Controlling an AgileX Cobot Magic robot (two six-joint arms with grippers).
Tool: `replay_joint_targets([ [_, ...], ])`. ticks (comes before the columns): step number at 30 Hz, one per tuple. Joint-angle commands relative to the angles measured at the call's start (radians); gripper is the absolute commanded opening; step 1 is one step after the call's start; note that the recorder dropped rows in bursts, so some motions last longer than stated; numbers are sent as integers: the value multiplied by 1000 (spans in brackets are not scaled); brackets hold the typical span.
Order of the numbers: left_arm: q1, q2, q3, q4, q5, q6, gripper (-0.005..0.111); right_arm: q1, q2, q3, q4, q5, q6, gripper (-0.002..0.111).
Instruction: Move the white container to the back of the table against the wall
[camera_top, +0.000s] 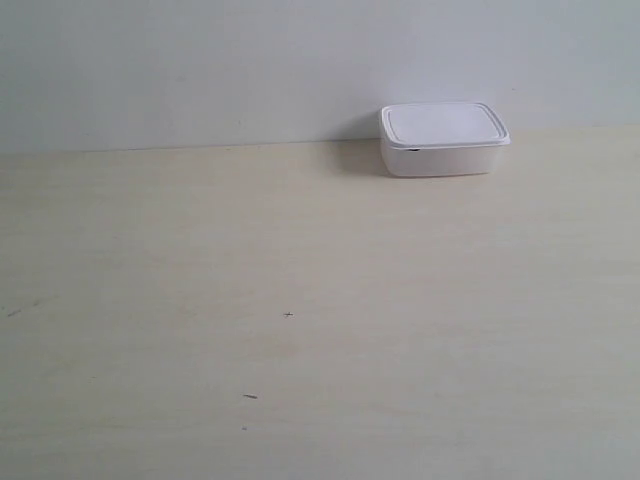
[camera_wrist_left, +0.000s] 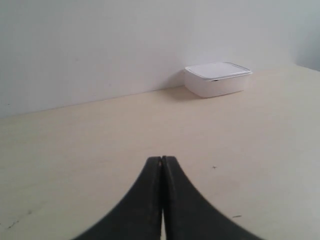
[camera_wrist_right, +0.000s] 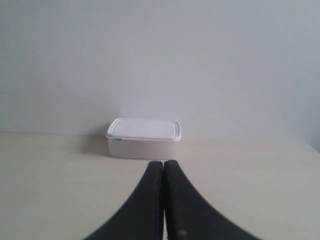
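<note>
The white container (camera_top: 443, 139) stands lidded on the cream table (camera_top: 300, 300), at its far edge close to the pale wall (camera_top: 250, 60), right of centre in the exterior view. No arm shows in that view. My left gripper (camera_wrist_left: 162, 159) is shut with nothing in it, well short of the white container (camera_wrist_left: 217, 79). The right gripper (camera_wrist_right: 163, 162) is also shut and empty, pointing at the white container (camera_wrist_right: 144, 138), which sits far beyond its fingertips by the wall (camera_wrist_right: 160, 60).
A few tiny dark specks (camera_top: 288, 315) mark the table surface. The table's far edge meets the wall along a straight line (camera_top: 150, 149).
</note>
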Motion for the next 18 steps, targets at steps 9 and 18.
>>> replay_joint_targets([
  [9,2,-23,-1,2,71,-2,0,-4,-7,4,-7,140,-3,0],
  [18,185,-23,-1,2,78,-1,0,-4,-12,4,-7,138,-3,0],
])
